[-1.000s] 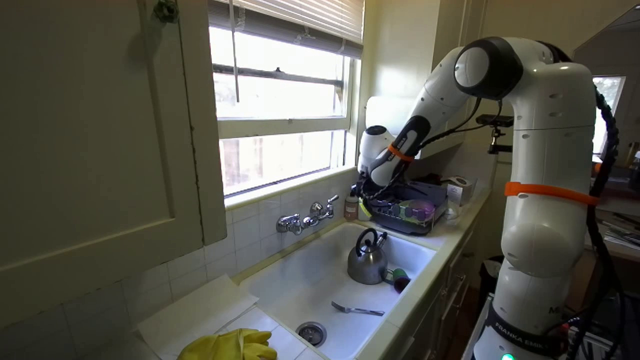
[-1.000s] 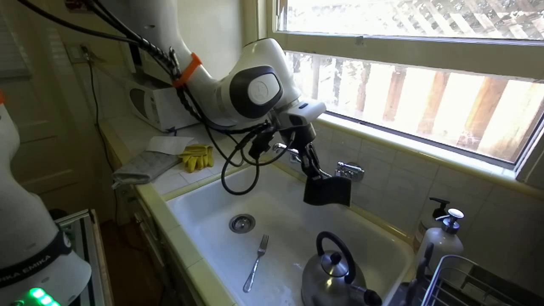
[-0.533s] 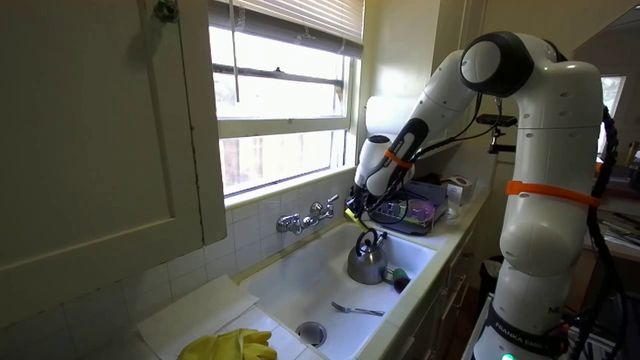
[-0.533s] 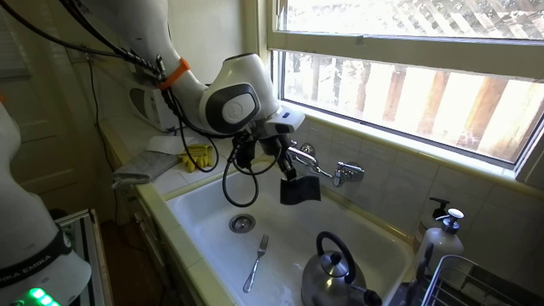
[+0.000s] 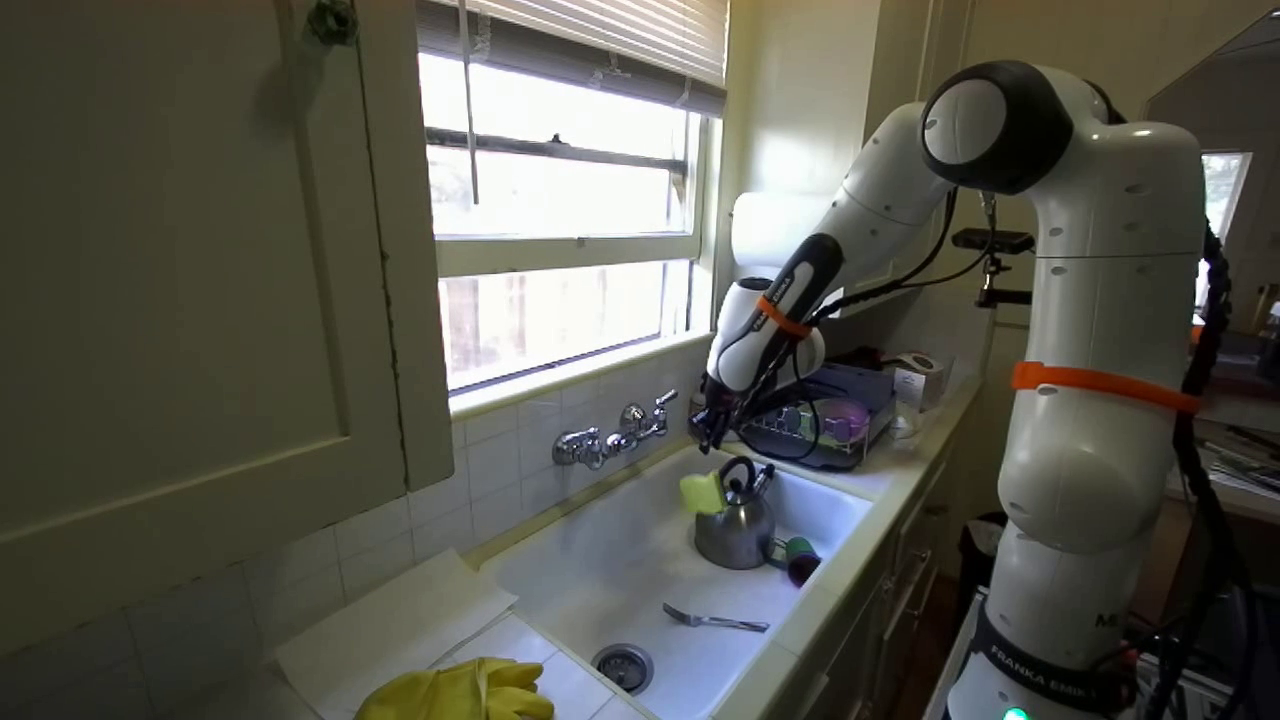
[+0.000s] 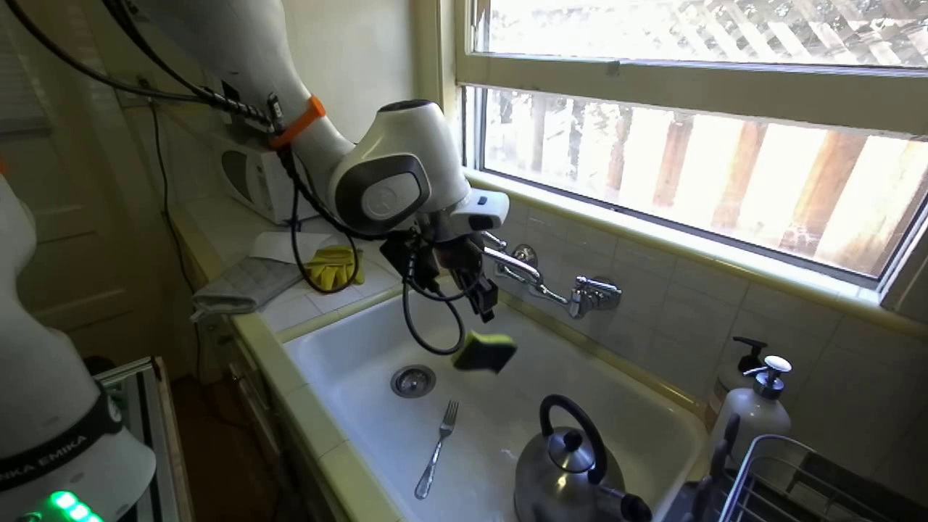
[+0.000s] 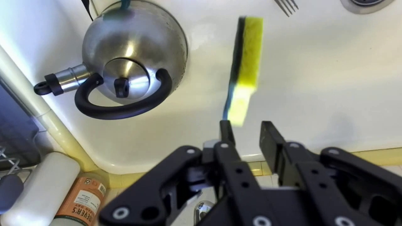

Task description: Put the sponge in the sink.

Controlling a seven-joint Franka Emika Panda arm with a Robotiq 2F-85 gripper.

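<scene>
Your gripper (image 7: 247, 131) is spread apart, gripping nothing, so the sponge (image 5: 703, 494) looks unsupported, mid-air over the sink (image 5: 615, 575), left of the kettle (image 5: 735, 537) in an exterior view, likely placed to land clear.

Bright window (image 5: 575, 215), white slatted blind (image 5: 640, 30), pale tiled wall (image 6: 667, 308), shadowed cupboard door (image 5: 190, 260), wooden fence (image 6: 673, 159) outside

The sink (image 7: 314, 94) looks smooth and glossy, the kettle (image 7: 135, 50) shiny metal, the sponge (image 7: 246, 70) matt.

"FRANKA EMIKA" on arm (image 5: 1100, 310), "MEYER'S" on bottle (image 7: 82, 199)
</scene>
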